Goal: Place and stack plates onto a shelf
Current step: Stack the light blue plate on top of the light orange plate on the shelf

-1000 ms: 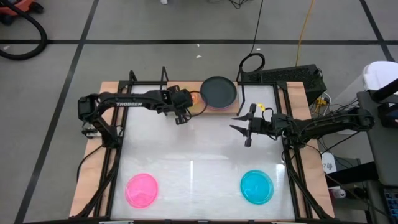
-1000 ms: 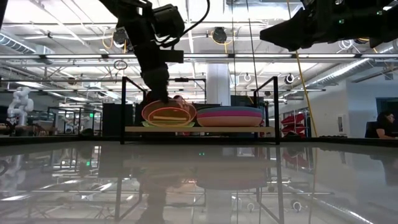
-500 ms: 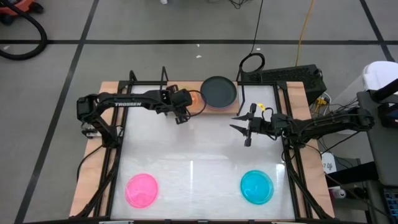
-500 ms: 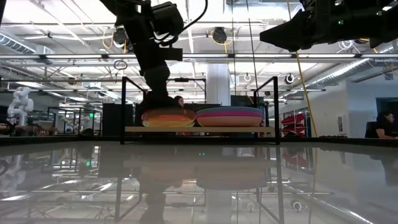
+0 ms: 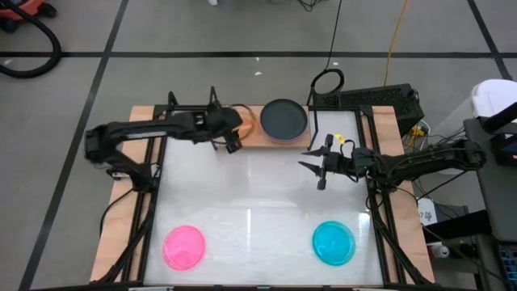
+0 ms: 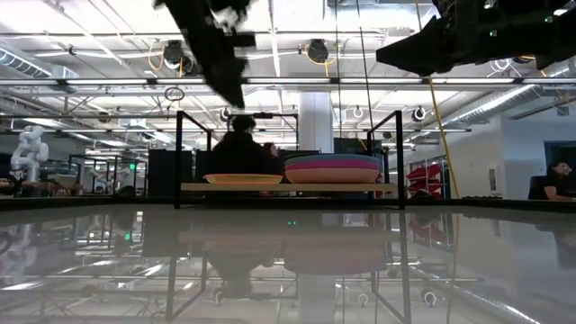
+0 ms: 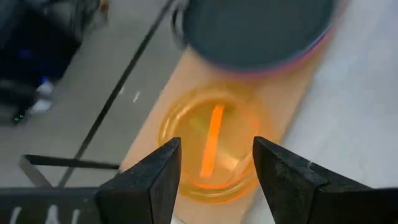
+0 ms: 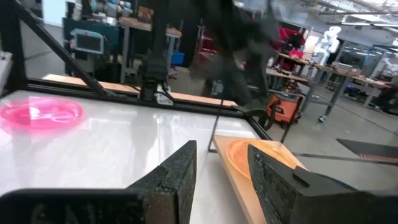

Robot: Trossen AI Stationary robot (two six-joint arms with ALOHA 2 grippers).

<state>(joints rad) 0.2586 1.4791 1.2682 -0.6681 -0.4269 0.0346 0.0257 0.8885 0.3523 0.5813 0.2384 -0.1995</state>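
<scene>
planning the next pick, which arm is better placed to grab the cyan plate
Right. The cyan plate lies on the right gripper's side of the table; that gripper is open and empty. The left gripper is across the table by the shelf.

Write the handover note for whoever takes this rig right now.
Left end effector: open, empty, above the orange plate on the shelf.
Right end effector: open, empty, hovering over the table's right side.
Shelf: orange plate on its left half; a stack topped by the black plate on its right half.
Table: hot pink plate front left, cyan plate front right.
Done: every plate but those two is shelved.
Left: pick up and stack the hot pink and cyan plates.
</scene>
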